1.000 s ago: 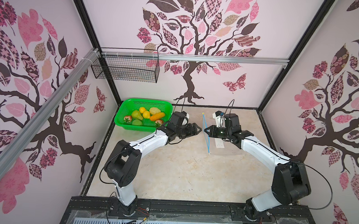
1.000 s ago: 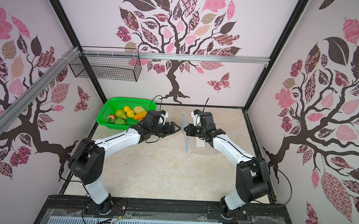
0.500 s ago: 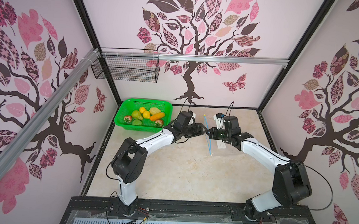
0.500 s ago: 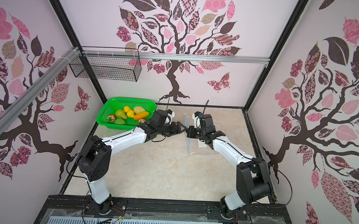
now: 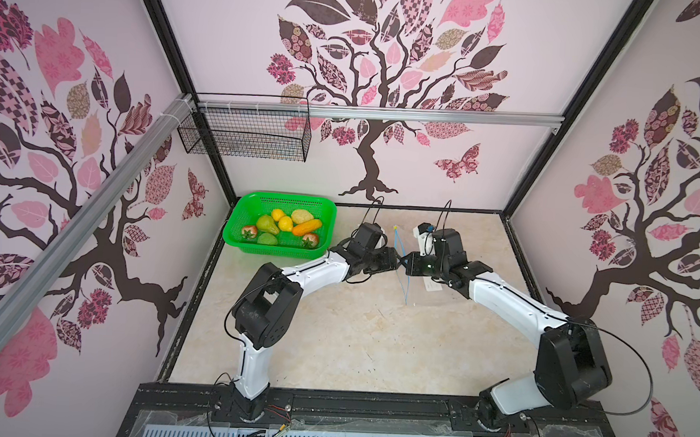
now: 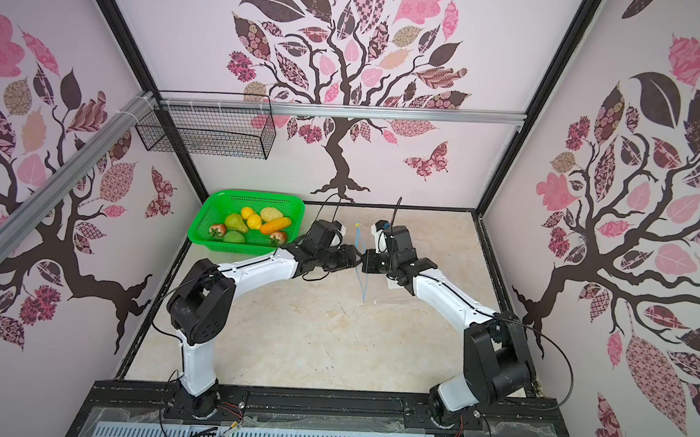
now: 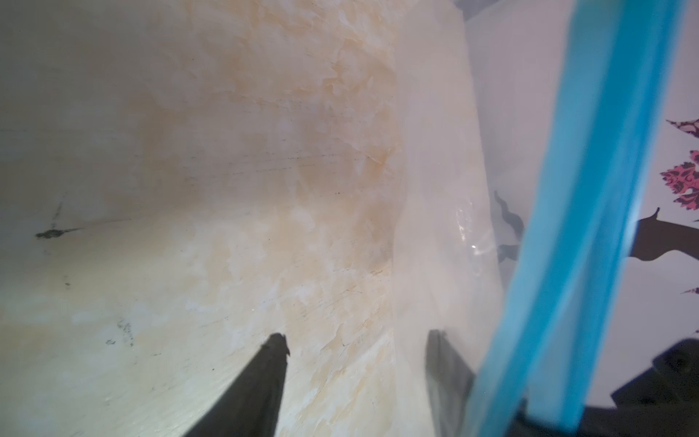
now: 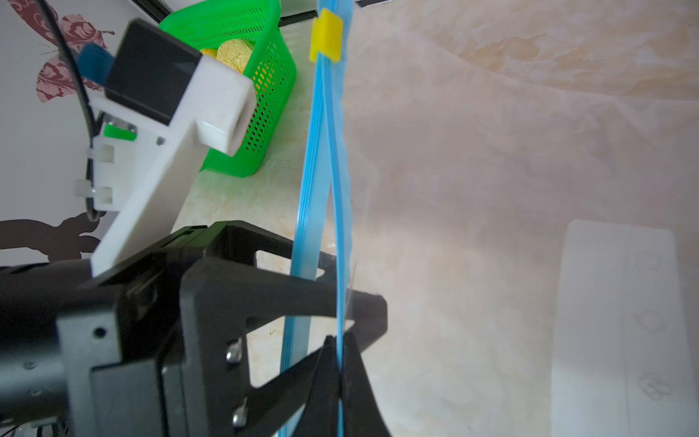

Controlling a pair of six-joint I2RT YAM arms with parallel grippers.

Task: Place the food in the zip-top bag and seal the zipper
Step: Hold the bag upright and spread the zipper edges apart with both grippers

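Your right gripper [image 8: 337, 342] is pinched shut on one lip of the zipper [image 8: 321, 151]. Your left gripper [image 7: 355, 340] stands half open at the bag [image 8: 491, 189] mouth, clamping nothing visible. The food [image 5: 285, 223] sits in the basket [image 5: 271, 251], just beside your left wrist.

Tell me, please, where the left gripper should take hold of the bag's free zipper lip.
Pinch the free blue lip midway, opposite the right gripper, from the green basket's side: the strips bow apart there, admitting a finger, but the yellow slider joins them at the end.
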